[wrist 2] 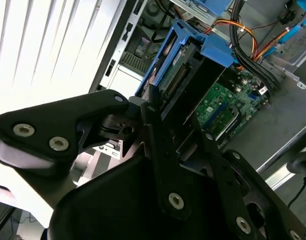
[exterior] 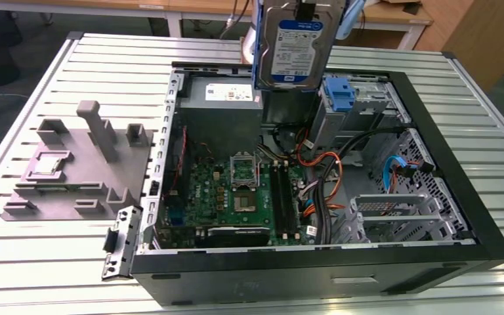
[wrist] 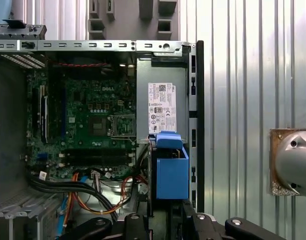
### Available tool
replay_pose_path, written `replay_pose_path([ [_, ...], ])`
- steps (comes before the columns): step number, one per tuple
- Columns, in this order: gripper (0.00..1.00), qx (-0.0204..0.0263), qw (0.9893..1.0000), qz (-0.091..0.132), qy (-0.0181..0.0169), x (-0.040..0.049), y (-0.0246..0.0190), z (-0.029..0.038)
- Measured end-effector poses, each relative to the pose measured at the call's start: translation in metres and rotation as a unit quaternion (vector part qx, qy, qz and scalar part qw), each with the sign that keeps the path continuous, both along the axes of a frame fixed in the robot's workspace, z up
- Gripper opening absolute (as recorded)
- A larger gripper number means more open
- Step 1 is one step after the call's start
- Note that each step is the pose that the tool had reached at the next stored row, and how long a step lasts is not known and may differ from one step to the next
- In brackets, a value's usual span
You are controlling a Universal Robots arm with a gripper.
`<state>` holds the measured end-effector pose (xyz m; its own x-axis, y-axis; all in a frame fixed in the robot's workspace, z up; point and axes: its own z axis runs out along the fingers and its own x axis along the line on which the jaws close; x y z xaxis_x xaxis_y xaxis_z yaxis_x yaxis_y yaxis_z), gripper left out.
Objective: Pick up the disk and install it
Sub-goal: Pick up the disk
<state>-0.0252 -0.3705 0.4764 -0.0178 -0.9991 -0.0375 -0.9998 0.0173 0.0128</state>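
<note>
Open PC case [exterior: 304, 279] sits on the slatted counter [exterior: 50, 262], green motherboard [exterior: 226, 197] inside, grey plastic fixture [exterior: 68, 177] beside it on the exterior view's left.

Disk [exterior: 291, 49]: one, silver with blue rails; end effector [wrist: 164, 214]: one; open computer case [exterior: 322, 279]: one; motherboard [exterior: 234, 197]: one; grey power supply box [exterior: 221, 98]: one; bare blue bracket [exterior: 340, 98]: one; metal drive cage [exterior: 392, 216]: one; grey moulded fixture [exterior: 77, 164]: one; slatted surface [exterior: 50, 262]: one.

disk [exterior: 293, 52] top cut by exterior view's edge, table [exterior: 50, 262] edges cropped
</note>
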Motion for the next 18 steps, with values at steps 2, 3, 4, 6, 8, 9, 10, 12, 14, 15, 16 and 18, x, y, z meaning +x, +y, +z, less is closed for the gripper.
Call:
replay_pose_path([
  [2,0.35,-0.0001,1.0,0.0,0.0,0.0,-0.0035,0.0],
  [3,0.35,0.0,1.0,0.0,0.0,0.0,-0.0052,0.0],
  [4,0.35,0.0,1.0,0.0,0.0,0.0,-0.0069,0.0],
  [6,0.35,0.0,1.0,0.0,0.0,0.0,-0.0102,0.0],
  [8,0.35,0.0,1.0,0.0,0.0,0.0001,-0.0133,0.0],
  [9,0.35,-0.0001,1.0,0.0,0.0,0.0001,-0.015,0.0],
  [10,0.35,0.0,1.0,0.0,0.0,0.0001,-0.0167,-0.0001],
  [12,0.35,0.0,1.0,0.0,0.0,0.0002,-0.0199,-0.0001],
  [14,0.35,0.0,1.0,0.0,0.0,0.0002,-0.0232,-0.0001],
  [15,0.35,0.0,1.0,0.0,0.0,0.0002,-0.025,-0.0001],
  [16,0.35,-0.0001,1.0,0.0,0.0001,0.0002,-0.0267,0.0],
  [18,0.35,0.0,1.0,0.0,0.0,0.0002,-0.0301,-0.0001],
])
